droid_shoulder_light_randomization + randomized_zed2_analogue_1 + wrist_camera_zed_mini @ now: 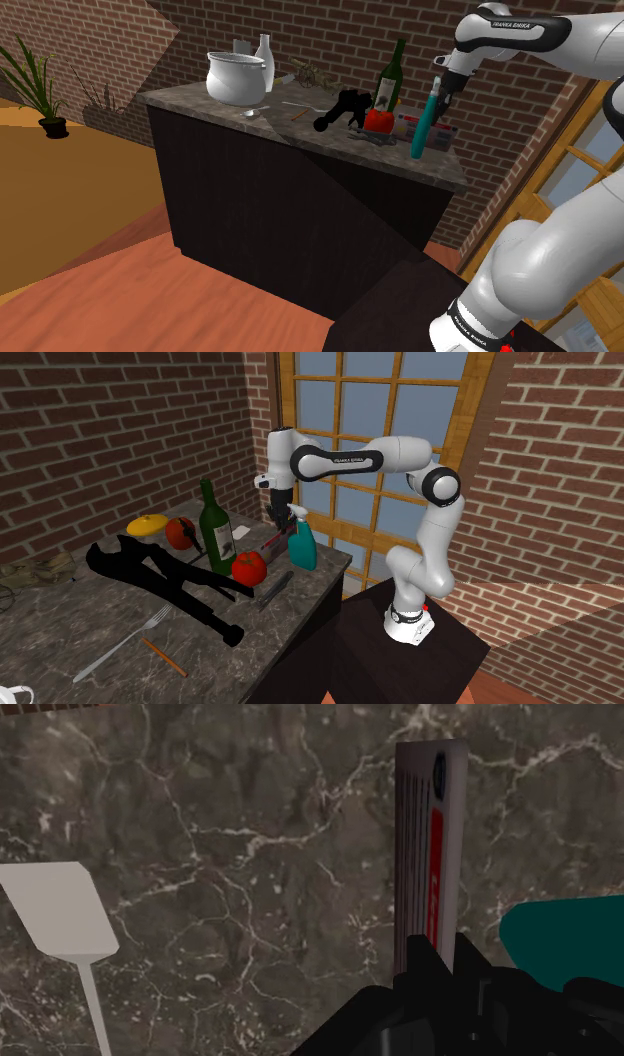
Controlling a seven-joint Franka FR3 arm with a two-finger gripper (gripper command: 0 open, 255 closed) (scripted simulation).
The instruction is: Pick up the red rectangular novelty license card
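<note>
Card (432,854) is standing on edge on the marble counter (250,904), red stripe showing. The gripper (445,956) is hanging over one end of it, fingers drawn almost together and clasping nothing plainly. A teal bottle (303,547) is standing just beside the gripper, on the second exterior view's right. A tomato (248,567) and a wine bottle (215,527) are standing to its left. A white spatula (60,909) is lying well apart from the card.

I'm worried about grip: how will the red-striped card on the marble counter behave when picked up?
The card looks thin and stands on edge on the counter, so it is probably light, with upright sides to catch. Its smooth face may slip. The teal bottle close beside it could get bumped.
</note>
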